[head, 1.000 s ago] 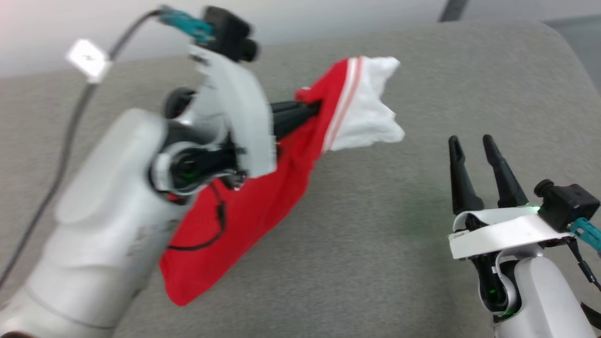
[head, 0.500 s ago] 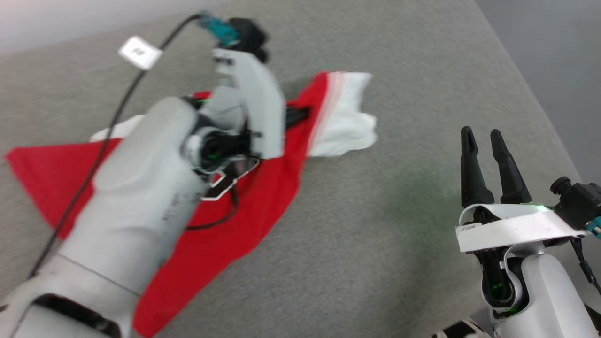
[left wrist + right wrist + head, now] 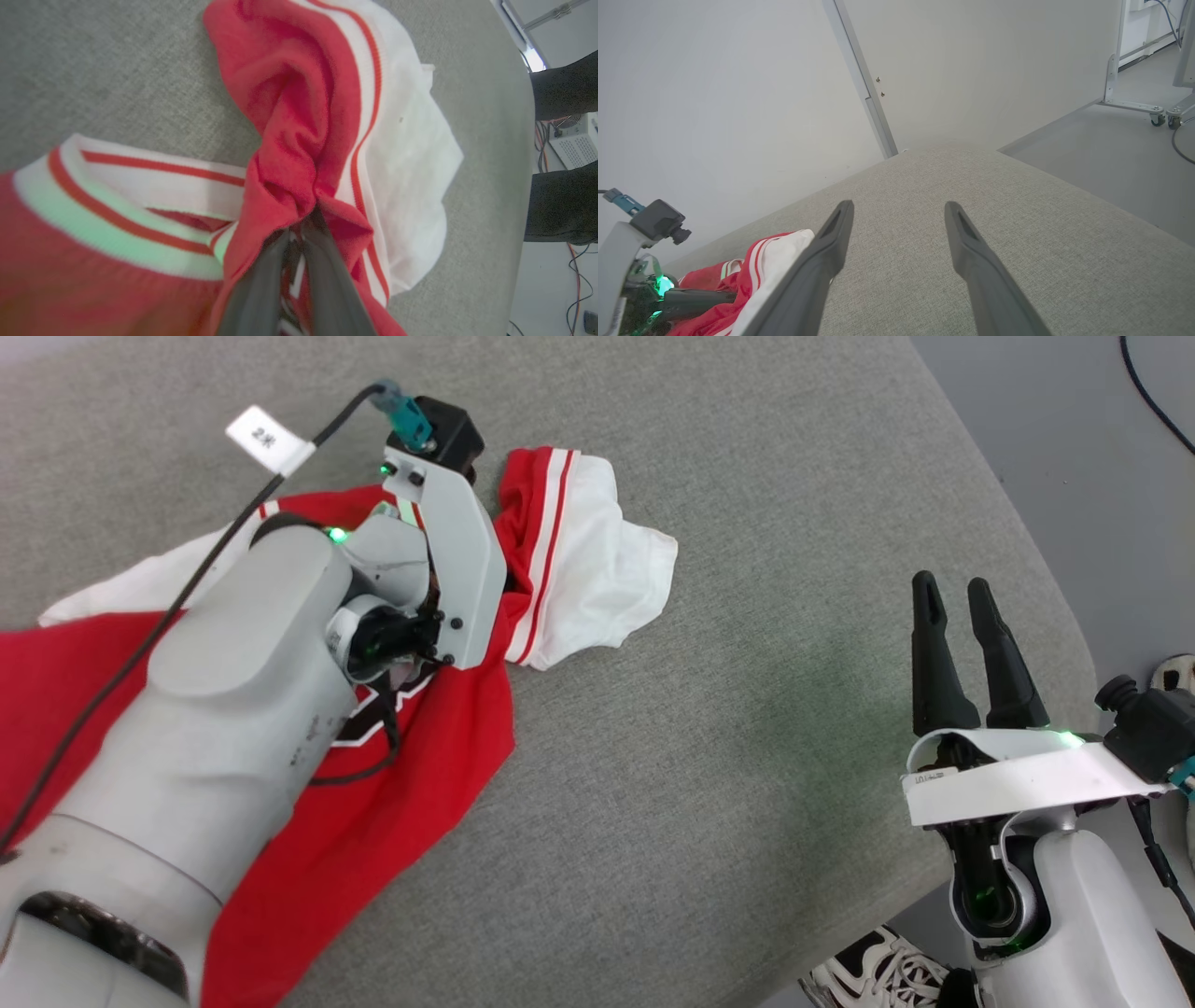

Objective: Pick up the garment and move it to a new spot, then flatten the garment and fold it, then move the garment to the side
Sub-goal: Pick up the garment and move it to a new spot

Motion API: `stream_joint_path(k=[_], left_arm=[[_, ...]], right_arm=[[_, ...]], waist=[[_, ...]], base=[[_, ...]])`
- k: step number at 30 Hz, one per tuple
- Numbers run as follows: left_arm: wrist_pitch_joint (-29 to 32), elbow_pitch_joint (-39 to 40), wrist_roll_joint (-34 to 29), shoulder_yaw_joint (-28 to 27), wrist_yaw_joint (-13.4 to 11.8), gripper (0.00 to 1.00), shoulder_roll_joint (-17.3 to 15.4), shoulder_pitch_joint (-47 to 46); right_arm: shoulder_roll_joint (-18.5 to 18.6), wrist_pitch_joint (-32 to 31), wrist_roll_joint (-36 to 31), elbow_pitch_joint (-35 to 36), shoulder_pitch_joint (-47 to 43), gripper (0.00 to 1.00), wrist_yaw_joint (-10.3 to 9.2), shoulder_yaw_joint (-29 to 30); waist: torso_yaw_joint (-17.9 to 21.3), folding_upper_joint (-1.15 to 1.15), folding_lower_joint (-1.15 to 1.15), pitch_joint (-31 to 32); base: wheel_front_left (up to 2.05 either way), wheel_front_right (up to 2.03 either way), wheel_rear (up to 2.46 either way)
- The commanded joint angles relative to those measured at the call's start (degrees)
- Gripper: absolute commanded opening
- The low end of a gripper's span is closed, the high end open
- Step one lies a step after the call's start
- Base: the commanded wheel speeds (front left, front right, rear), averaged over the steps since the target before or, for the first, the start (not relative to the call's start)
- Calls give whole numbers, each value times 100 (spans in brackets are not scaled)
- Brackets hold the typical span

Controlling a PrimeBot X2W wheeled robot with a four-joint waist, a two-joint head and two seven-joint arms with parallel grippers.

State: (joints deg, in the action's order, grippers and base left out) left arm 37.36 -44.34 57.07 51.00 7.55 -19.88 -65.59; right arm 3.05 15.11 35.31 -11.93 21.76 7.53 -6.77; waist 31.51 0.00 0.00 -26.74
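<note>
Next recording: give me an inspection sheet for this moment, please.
Surface: grey fabric cushion, rounded edge at right.
Job's things: red shirt lying crumpled, white sleeve bunched beside the left gripper.
Clutter: nothing seen.
Grippers: left gripper shut on a red fold by the sleeve seam; right gripper open, holding nothing.
Cables: black tagged cable along the left arm; another cable on the floor.
Surroundings: pale wall, a sneaker, a person's dark-trousered legs.

The garment (image 3: 448, 747) is presenting as soft, matt knit cloth, its striped trim (image 3: 362, 84) showing fine ribbing. The padded surface (image 3: 747, 728) is showing a coarse grey woven fabric. The right gripper (image 3: 950, 581) fingers (image 3: 971, 261) are appearing as smooth, matt dark plastic.
</note>
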Motion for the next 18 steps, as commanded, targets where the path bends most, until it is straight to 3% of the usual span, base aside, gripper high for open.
stream_joint_path(k=[1,4,5,8,9,10,11,18], left_arm=[[236,-168,-61,400,-19,0,-30,431],[249,-134,-36,671,-20,0,-138,433],[211,-119,-14,741,-20,12,-159,426],[66,-40,79,880,-19,32,-192,354],[-12,9,108,926,-18,47,-183,306],[-101,61,126,966,-17,84,-184,254],[-216,120,160,997,-17,100,-165,209],[-1298,742,512,963,-16,100,-133,-105]], right_arm=[[-18,5,43,24,57,100,-8,-30],[-17,5,40,17,76,100,-8,-65],[-17,5,15,8,77,100,-8,-69],[-16,5,-97,-30,43,100,-8,-56],[-16,5,-149,-39,30,100,-7,-41],[-16,5,-203,-47,24,100,-8,-33],[-16,5,-273,-56,1,100,-7,-4],[-12,4,-826,-142,-89,100,-8,124]], waist=[[75,0,0,-89],[84,0,0,-112],[74,0,0,-108],[-20,0,0,-25],[-75,0,0,14],[-137,0,0,65],[-222,0,0,131],[-1006,0,0,617]], base=[[0,0,0],[0,0,0],[0,0,0],[0,0,0],[0,0,0],[0,0,0],[0,0,0],[0,0,0]])
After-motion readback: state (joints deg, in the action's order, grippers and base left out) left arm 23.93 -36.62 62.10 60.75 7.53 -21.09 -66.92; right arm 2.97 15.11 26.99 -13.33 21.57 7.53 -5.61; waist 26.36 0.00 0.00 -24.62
